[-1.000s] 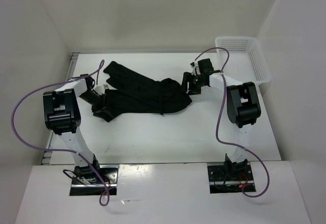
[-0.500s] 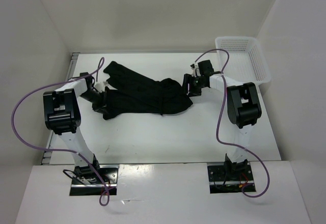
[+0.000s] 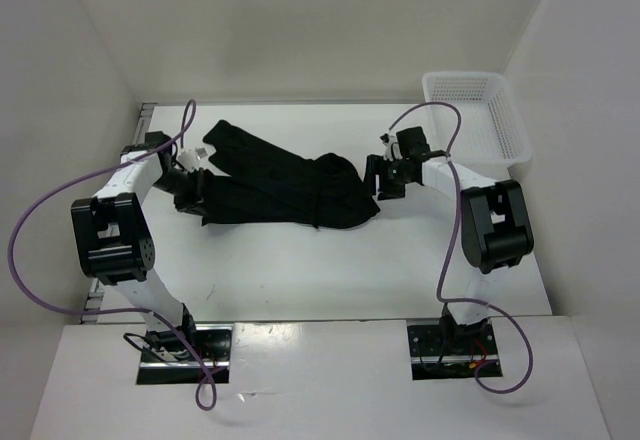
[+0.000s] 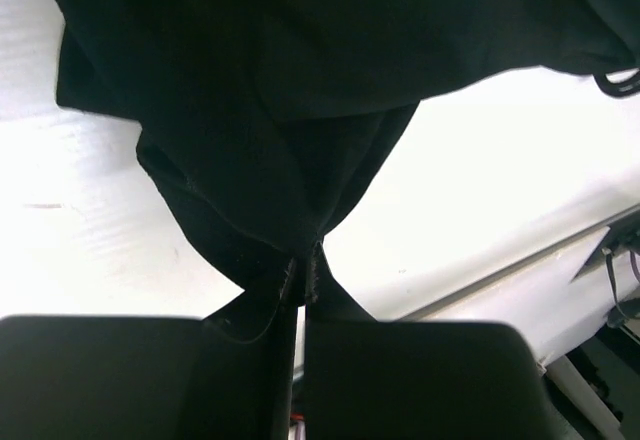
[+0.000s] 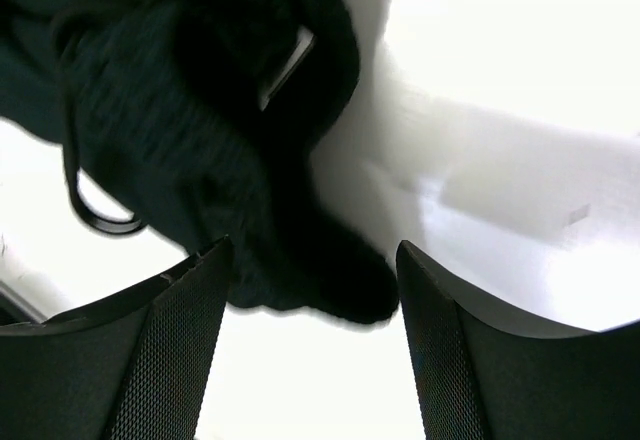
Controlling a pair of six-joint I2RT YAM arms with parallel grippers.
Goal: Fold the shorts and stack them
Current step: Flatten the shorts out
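Observation:
The black shorts [image 3: 290,185] lie crumpled across the middle of the white table, legs toward the left and waist toward the right. My left gripper [image 3: 196,190] is at their left end, shut on a pinch of black fabric [image 4: 260,110] that rises in a fold between its fingertips [image 4: 303,272]. My right gripper [image 3: 386,175] sits at the waist end with its jaws open. In the right wrist view the waist edge [image 5: 220,160] reaches in between the two open fingertips. A loop of drawstring [image 5: 95,210] shows at the left.
A white mesh basket [image 3: 475,110] stands at the back right corner of the table. White walls enclose the table on the left, back and right. Purple cables loop off both arms.
My left gripper has closed on the shorts' left end and its arm has swung out to the left. My right gripper has backed slightly right.

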